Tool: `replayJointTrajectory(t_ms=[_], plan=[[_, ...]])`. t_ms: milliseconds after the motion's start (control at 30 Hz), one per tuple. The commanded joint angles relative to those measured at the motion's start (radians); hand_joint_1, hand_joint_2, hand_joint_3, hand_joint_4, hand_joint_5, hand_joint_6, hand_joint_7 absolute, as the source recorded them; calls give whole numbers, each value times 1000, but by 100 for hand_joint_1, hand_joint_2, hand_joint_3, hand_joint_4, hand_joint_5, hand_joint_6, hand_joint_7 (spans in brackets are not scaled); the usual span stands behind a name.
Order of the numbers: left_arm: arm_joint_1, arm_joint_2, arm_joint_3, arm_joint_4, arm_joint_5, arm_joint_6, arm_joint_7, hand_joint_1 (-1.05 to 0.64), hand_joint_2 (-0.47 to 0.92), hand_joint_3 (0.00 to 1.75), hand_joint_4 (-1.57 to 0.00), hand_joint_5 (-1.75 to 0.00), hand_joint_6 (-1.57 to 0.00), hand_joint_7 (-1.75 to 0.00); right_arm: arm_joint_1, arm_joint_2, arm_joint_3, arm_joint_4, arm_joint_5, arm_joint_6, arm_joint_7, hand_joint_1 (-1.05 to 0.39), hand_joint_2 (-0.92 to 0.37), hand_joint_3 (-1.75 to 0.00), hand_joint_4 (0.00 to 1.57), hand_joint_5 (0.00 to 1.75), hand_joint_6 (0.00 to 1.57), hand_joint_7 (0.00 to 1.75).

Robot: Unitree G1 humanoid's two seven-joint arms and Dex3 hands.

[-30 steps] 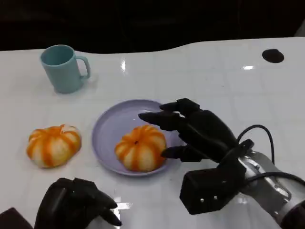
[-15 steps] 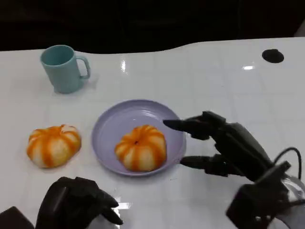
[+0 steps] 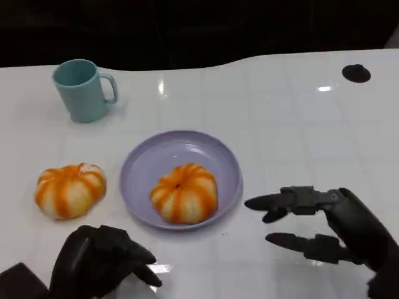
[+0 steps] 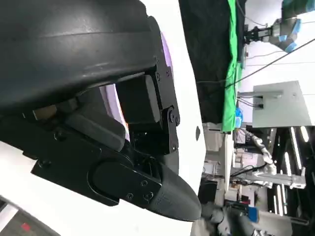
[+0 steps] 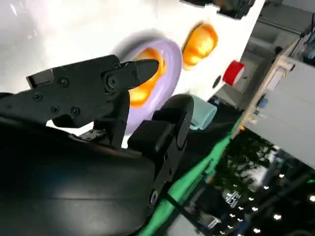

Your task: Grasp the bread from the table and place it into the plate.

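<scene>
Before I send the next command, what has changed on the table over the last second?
The right hand has pulled back from the bread on the plate toward the robot, and now hangs open beside the plate, touching nothing. It had its fingers close to that bread a second ago. The bread stayed put in the plate. The second bread, the mug and the left hand have not moved.

Both the left hand point(image 3: 103, 265) and right hand point(image 3: 327, 227) are matte black, jointed, with small screws.
</scene>
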Motion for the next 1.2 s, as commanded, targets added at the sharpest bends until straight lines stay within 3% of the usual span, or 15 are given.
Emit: replayJointTrajectory(t_ms=[33, 133, 167, 300, 400, 800, 1200], plan=[[2, 11, 2, 6, 7, -7, 14, -105, 90, 1, -157, -43, -157, -23, 82, -12, -29, -106, 52, 97, 42, -11, -92, -23, 57, 117, 74, 62], [4, 12, 2, 4, 3, -6, 8, -105, 90, 0, -157, -43, -157, -23, 120, 5, -35, -129, 46, 108, 35, -9, -91, -26, 58, 123, 67, 83], [5, 13, 2, 3, 3, -7, 7, -105, 90, 0, -156, -43, -157, -23, 126, 12, -37, -129, 44, 107, 32, -8, -88, -36, 59, 131, 64, 98], [16, 13, -1, -12, 5, 0, 11, -105, 90, 0, -156, -43, -157, -23, 141, 54, -50, -92, 16, 70, -4, -5, -69, -84, 67, 148, 63, 130], [24, 13, -3, -23, 6, 2, 13, -105, 90, 0, -157, -43, -157, -23, 151, 68, -52, -83, -8, 64, -20, -7, -64, -100, 70, 167, 61, 147], [47, 19, -7, -51, 5, -1, 9, -105, 91, 0, -156, -43, -157, -24, 159, 84, -48, -69, -48, 80, -17, -13, -61, -106, 66, 175, 52, 163], [40, 22, 0, -29, -6, -12, -3, -105, 91, 0, -156, -43, -157, -22, 168, 85, -49, -47, -44, 56, -10, -13, -60, -109, 65, 175, 51, 165]])
